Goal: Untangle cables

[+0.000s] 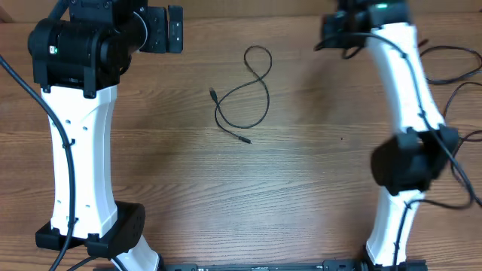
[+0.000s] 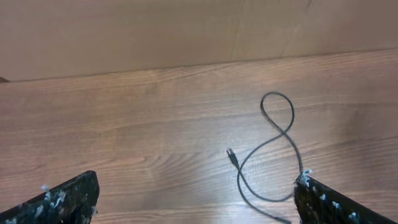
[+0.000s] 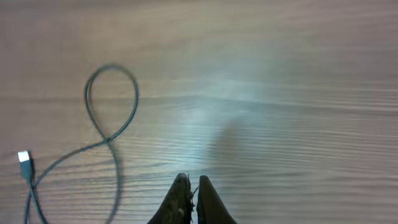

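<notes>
A thin black cable [image 1: 245,94] lies on the wooden table [image 1: 301,181], crossed over itself in a figure-eight loop, with a plug [image 1: 213,94] at one end. My left gripper [image 1: 175,28] hovers at the far left of the table, open and empty. In the left wrist view its jaws [image 2: 196,186] are spread wide, with the cable [image 2: 277,134] ahead and to the right, near the right finger. My right gripper [image 1: 335,34] is at the far right, apart from the cable. In the right wrist view its jaws [image 3: 191,182] are shut and empty, and the cable loop [image 3: 112,99] lies to the left.
Dark cables [image 1: 452,75] trail over the table's right edge beside the right arm. A brown wall [image 2: 186,31] rises behind the table's far edge. Both arm bases stand at the near edge.
</notes>
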Controlling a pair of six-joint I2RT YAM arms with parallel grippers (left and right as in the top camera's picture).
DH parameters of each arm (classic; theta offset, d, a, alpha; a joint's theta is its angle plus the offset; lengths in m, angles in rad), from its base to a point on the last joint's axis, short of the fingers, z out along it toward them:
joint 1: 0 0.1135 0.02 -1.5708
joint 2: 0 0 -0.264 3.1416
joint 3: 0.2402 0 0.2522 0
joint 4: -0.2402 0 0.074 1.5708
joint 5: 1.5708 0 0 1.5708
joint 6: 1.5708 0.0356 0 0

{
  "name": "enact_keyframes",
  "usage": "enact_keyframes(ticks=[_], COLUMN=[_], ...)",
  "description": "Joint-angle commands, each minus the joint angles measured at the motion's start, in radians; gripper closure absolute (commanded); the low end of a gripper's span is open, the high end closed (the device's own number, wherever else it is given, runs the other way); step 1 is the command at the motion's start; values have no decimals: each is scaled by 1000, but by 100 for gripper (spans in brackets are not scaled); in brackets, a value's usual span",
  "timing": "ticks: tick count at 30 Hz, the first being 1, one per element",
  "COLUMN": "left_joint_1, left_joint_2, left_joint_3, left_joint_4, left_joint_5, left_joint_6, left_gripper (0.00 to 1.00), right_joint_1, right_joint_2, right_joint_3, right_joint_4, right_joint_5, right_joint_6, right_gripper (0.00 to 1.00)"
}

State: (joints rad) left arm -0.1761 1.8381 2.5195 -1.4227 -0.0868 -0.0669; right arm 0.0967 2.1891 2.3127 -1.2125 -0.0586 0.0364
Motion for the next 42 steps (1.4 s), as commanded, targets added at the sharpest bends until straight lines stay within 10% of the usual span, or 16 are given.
enact_keyframes(ticks=[1, 5, 6, 8, 14, 16, 19, 26, 42], left_joint_1=[-1, -1, -1, -1, -1, -1, -1, -1, -1], left_joint_2=[-32, -32, -32, -32, -32, -32, -32, -32, -32], left_joint_3=[3, 3, 3, 3, 3, 3, 3, 3, 3], left_joint_4=[-18, -17, -17, -18, -22, -21, -20, -45, -79], left_joint_5=[1, 1, 2, 2, 2, 2, 2, 2, 2], left_joint_6=[24, 23, 23, 23, 23, 23, 23, 23, 23], left_gripper=[0, 0, 0, 0, 0, 0, 0, 0, 0], right_joint_1=[-83, -138, -128, -91, 61, 133, 254, 384, 447], right_joint_2=[-145, -220, -206, -176, -146, -146, -145, -118, 161], right_joint_3=[6, 6, -4, -34, -188, -222, -251, -372, -442], right_joint_4=[-33, -35, -35, -37, -69, -109, -212, 2, 150], right_joint_5=[2, -126, -162, -241, -451, -486, -395, -312, -391], right_joint_6=[-27, 13, 19, 19, -13, -267, -738, -1003, -1031], right_gripper=[96, 94, 62, 39, 33, 33, 7, 5, 0])
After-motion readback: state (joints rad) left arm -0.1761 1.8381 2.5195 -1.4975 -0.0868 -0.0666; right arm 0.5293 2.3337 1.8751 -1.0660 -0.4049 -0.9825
